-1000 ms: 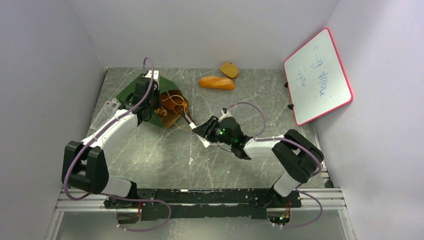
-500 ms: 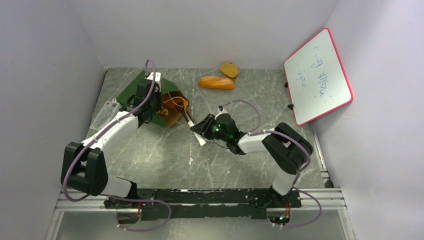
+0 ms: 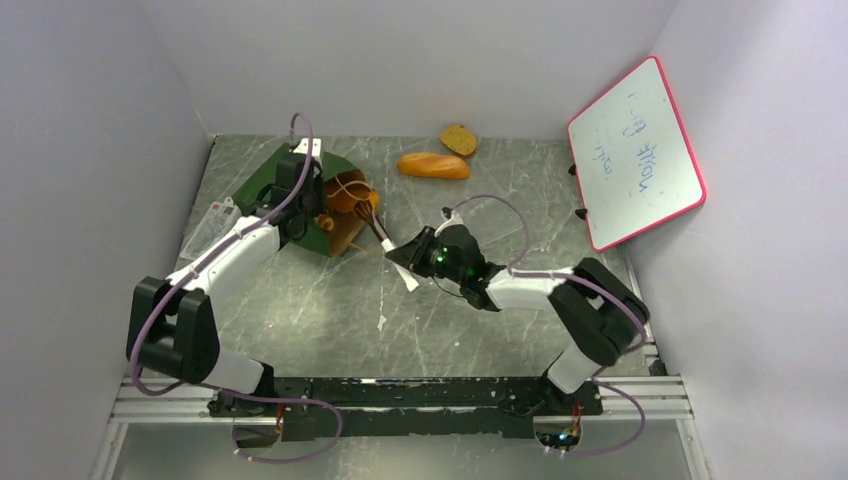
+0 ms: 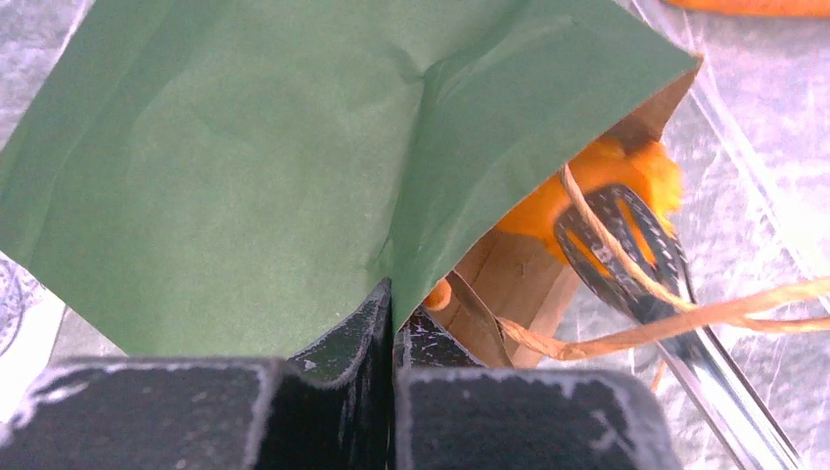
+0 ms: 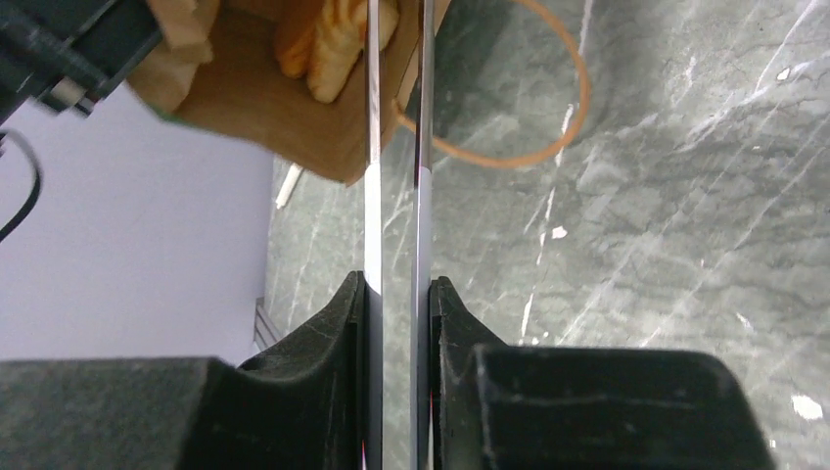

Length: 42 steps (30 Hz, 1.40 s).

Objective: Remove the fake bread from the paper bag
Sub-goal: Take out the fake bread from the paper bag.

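The right gripper (image 5: 396, 304) squeezes the tweezers (image 5: 372, 147), which point straight ahead at the fake bread (image 4: 597, 171) inside the paper bag (image 4: 294, 147), while the left gripper (image 4: 391, 323) pinches the bag's edge.

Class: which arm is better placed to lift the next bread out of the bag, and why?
Right. The right gripper is shut on the tweezers, whose tips sit at the bread in the mouth of the bag. The left gripper is busy pinching the bag's edge.
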Available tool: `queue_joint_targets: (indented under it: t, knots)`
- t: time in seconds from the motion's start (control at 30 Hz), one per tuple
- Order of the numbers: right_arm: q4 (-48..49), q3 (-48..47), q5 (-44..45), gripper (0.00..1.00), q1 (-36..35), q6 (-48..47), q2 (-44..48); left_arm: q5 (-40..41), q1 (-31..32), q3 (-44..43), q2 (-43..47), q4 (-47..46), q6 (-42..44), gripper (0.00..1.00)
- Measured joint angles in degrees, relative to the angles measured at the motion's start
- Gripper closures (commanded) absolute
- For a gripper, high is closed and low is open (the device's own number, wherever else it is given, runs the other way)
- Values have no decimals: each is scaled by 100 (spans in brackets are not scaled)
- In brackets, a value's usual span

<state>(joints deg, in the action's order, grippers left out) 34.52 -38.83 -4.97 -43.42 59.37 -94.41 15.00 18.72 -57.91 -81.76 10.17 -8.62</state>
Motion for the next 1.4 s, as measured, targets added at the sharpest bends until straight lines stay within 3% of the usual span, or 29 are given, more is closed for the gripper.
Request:
queue_joint_targets:
  t: [0.47,0.73,1.03,1.4]
  knots:
    - [-1696,846,1215,100,-356,-299,2848,474,26,-1543,-1322,422,-319,93]
    - [-2616,859,2033,100,-675,-402,4188,686,37,-1786,-1823,455,-310,93]
    - [-3303,833,2957,100,-732,-457,4870,793,50,-1829,-1943,468,-293,93]
    - [-3633,632,4249,100,-732,-501,4881,789,50,-1753,-1781,463,-297,93]
